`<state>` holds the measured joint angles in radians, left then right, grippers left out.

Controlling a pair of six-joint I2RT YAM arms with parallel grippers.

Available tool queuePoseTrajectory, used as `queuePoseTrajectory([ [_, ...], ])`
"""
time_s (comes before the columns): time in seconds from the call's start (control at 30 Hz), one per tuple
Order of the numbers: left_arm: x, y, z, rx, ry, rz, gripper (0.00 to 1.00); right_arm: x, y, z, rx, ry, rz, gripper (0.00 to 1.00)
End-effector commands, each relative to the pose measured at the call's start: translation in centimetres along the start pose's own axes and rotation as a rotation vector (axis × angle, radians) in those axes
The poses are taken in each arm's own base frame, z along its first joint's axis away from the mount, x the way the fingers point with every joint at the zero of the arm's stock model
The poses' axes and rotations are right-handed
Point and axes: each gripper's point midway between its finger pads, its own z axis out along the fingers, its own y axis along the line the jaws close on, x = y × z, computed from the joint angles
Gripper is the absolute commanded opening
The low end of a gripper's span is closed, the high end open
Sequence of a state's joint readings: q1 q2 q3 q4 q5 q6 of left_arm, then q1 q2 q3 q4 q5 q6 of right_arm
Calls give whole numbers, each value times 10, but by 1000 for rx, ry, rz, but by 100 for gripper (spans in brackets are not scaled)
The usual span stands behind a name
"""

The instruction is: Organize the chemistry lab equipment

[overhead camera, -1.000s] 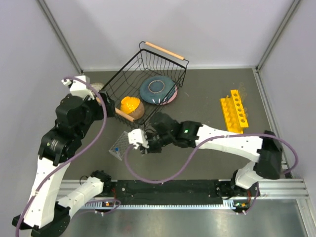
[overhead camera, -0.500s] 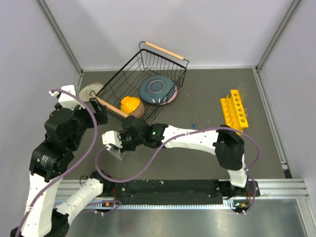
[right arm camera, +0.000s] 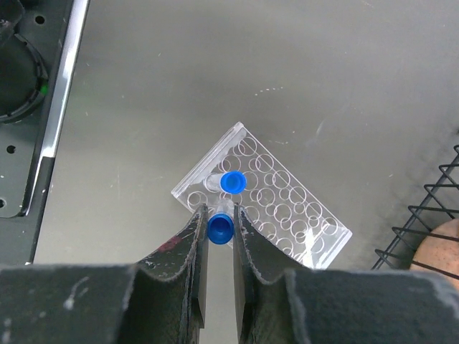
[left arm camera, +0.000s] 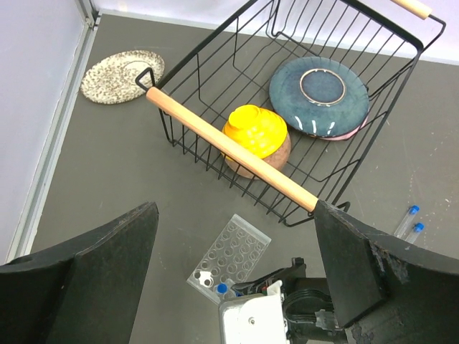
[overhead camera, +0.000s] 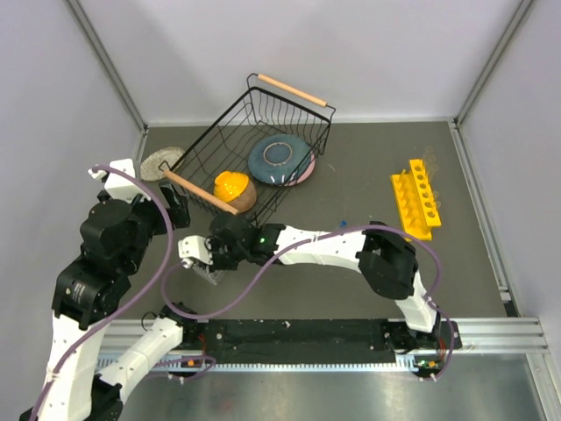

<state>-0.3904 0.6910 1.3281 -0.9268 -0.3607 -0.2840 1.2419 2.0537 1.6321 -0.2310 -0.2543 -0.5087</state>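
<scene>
blue-cap tube (right arm camera: 219, 228) pinched btwn R jaws, over clear rack (right arm camera: 290, 208) edge

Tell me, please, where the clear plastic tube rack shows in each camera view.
Top external: clear rack lower left of centre, partly hidden.
Left wrist: clear rack at bottom centre.
Right wrist: clear rack at centre, beneath the right pincer gripping a blue-capped tube.
Shared landmark: the black wire basket, beside it in each.

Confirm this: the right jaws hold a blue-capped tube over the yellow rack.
Wrong rack. The right jaws hold the blue-capped tube over the clear rack, where another tube stands; the right wrist view shows it.
</scene>
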Motion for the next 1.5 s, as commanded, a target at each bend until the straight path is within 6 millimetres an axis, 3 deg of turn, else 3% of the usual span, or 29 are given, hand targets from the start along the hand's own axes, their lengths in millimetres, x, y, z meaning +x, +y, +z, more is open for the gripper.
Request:
queuePoseTrajectory([
  [0.0,-1,1,1,-3,-14,9,95,-23,-16,2,38,-62,21,7],
  [0.53,1,2,-1,0,-8,11,95,-5,-10,14,-1,-17,72,8],
  [0.67,1,1,-1,5,-7,9,95,3,-9,19,-6,2,74,14],
  [0.83,0,-1,0,13,-2,7,95,-12,-13,12,-10,-21,93,30],
  [1.0,-3,-2,-3,20,-10,1,95,-45,-22,-25,-3,-88,109,45],
  [1.1,-4,-4,-3,30,-10,-3,95,-51,-13,-41,-37,-102,111,50],
  [1.13,-4,-5,-3,33,-9,-6,95,-64,-9,-55,-58,-138,100,51],
  [1.2,-4,-8,-3,44,-11,-13,95,-68,4,-69,-112,-146,101,54],
  [1.23,-3,-10,-3,57,-6,-20,95,-80,18,-85,-183,-184,84,54],
  [1.33,-3,-19,-5,108,-14,-45,99,-78,59,-116,-384,-190,39,55],
  [1.37,-7,-24,-7,140,-36,-56,99,-79,70,-136,-417,-193,14,55],
  [1.4,-3,-28,-6,163,-32,-56,99,-68,81,-142,-449,-174,23,55],
  [1.47,-1,-41,-11,243,-33,-79,99,-65,89,-171,-452,-182,15,55],
])
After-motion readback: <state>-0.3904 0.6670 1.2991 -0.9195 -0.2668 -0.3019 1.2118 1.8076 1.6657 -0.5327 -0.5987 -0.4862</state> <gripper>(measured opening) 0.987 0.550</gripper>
